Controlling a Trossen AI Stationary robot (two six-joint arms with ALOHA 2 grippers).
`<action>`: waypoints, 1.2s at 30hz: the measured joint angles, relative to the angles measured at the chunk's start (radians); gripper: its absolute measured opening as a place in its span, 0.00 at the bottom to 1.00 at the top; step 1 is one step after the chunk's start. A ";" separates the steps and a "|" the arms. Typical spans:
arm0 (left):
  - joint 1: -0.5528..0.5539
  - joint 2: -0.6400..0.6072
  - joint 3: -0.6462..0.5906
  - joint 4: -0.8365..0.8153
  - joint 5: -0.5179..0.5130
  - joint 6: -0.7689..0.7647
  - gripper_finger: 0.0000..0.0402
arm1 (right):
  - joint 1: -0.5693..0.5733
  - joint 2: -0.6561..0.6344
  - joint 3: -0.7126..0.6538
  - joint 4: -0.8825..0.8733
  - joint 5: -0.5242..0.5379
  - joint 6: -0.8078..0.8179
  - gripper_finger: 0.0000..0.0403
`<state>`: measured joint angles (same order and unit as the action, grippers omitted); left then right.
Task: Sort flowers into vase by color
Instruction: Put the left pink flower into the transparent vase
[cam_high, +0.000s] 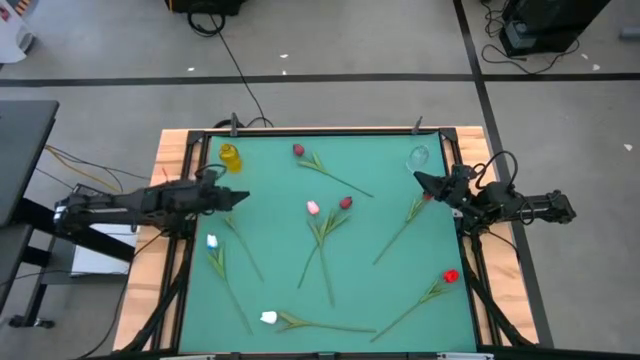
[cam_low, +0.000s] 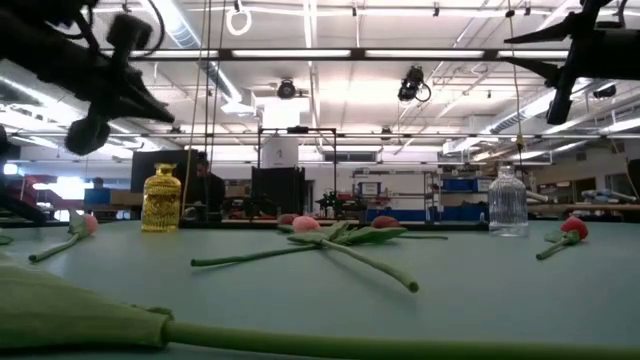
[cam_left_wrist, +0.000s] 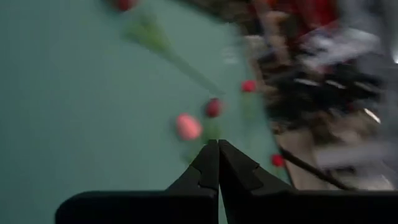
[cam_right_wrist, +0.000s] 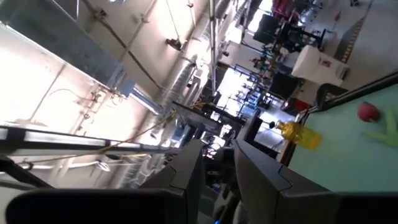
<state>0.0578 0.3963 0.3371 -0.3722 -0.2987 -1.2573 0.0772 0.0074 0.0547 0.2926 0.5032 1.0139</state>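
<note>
Several artificial tulips lie flat on the green table: a dark red one (cam_high: 298, 150) near the far edge, a pink one (cam_high: 313, 208) and a dark red one (cam_high: 345, 202) crossing stems mid-table, a red one (cam_high: 450, 276) at the right, and two white ones (cam_high: 268, 317) (cam_high: 212, 241). One more stem (cam_high: 400, 232) runs up toward my right gripper. My left gripper (cam_high: 243, 196) (cam_left_wrist: 218, 144) hovers shut above the table's left part, pointing toward the pink bud (cam_left_wrist: 187, 126). My right gripper (cam_high: 420, 179) (cam_right_wrist: 219, 148) hangs open in the air beside the clear vase (cam_high: 418, 158).
A yellow vase (cam_high: 230, 157) (cam_low: 161, 200) stands at the far left corner, and the clear vase (cam_low: 507, 203) stands at the far right. A wooden frame (cam_high: 170, 160) borders the table (cam_high: 380, 290). Both arms (cam_low: 110, 60) (cam_low: 560, 50) are raised well above the surface.
</note>
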 joint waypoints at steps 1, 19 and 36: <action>0.000 0.043 0.020 -0.021 -0.001 -0.049 0.02 | 0.000 0.000 0.000 -0.007 0.001 -0.002 0.26; -0.001 0.642 0.282 -0.042 0.140 -0.234 0.04 | 0.000 0.077 -0.001 -0.311 -0.124 0.286 0.26; 0.000 1.003 0.428 0.191 0.156 -0.059 0.30 | 0.000 0.316 -0.001 -0.128 -0.154 0.494 0.26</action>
<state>0.0579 1.3997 0.7650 -0.1808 -0.1431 -1.3167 0.0769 0.3238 0.0540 0.1644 0.3492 1.5078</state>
